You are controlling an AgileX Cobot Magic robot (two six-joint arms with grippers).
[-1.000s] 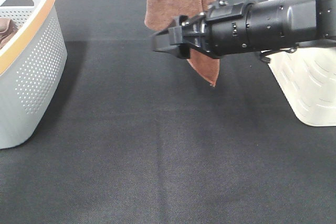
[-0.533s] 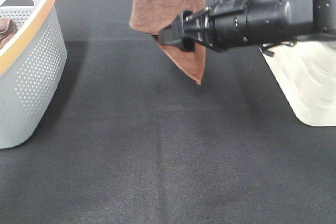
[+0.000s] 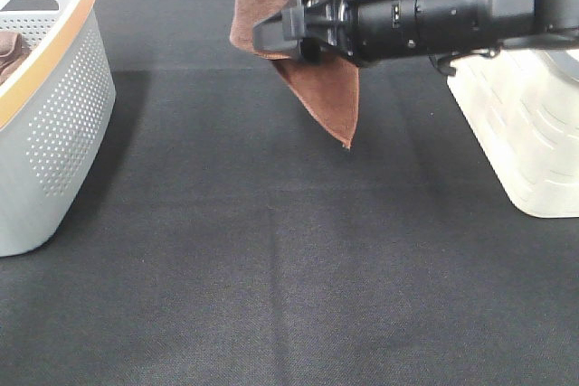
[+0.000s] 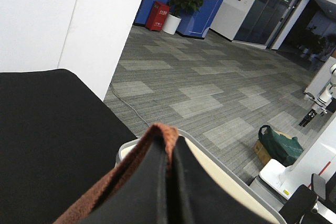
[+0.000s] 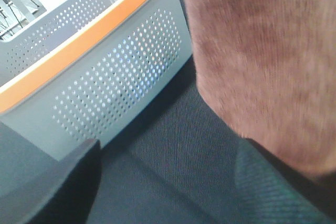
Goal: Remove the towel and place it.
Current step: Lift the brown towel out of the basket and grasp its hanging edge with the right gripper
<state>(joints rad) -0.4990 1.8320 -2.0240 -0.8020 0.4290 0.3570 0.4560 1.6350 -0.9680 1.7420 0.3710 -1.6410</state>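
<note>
Hanging above the far edge of the tabletop (image 3: 271, 268), the towel (image 3: 327, 97) droops with one corner pointing down, its hem pinched between the tightly closed left gripper (image 4: 169, 148). The right gripper (image 3: 271, 38) sits just beside it, jaws spread wide, gripping nothing.

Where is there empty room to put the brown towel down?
The black table between the grey basket and the white basket is bare, down to the near edge. It is crowded only at the far side, where the towel hangs and the right gripper reaches in.
</note>
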